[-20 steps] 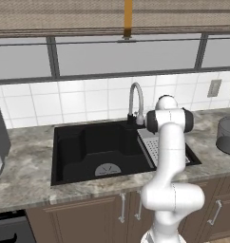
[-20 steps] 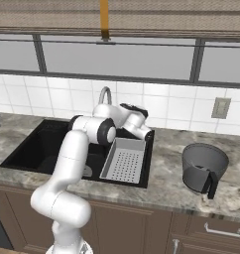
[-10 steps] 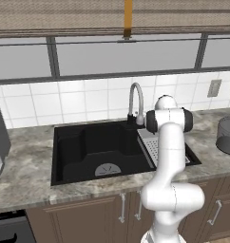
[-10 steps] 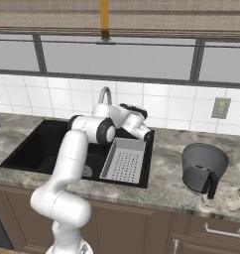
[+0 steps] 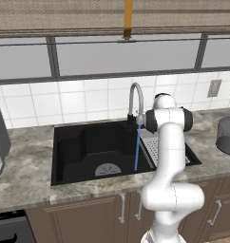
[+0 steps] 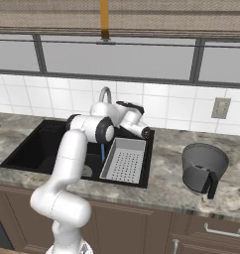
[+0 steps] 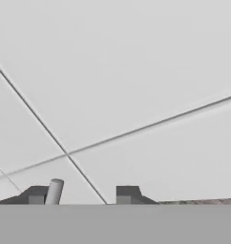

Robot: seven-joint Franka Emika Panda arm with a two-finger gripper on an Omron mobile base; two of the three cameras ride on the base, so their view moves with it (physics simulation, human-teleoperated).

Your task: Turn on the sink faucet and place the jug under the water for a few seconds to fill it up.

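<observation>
Water (image 5: pixel 136 149) is streaming from the sink faucet (image 5: pixel 136 98) into the sink (image 5: pixel 83 142) — the jug (image 6: pixel 205 168) is sitting apart on the counter; gripper (image 7: pixel 81 194) jaws are standing apart, empty.

No writing, label, brand, number or sign is showing anywhere that can be read. The jug (image 6: pixel 205 168), the sink faucet (image 5: pixel 135 102) and the tiled wall (image 7: pixel 136 71) behind it are all showing plain, unmarked faces, and the wall outlet (image 6: pixel 220 108) near the jug is carrying no legible marking.
</observation>
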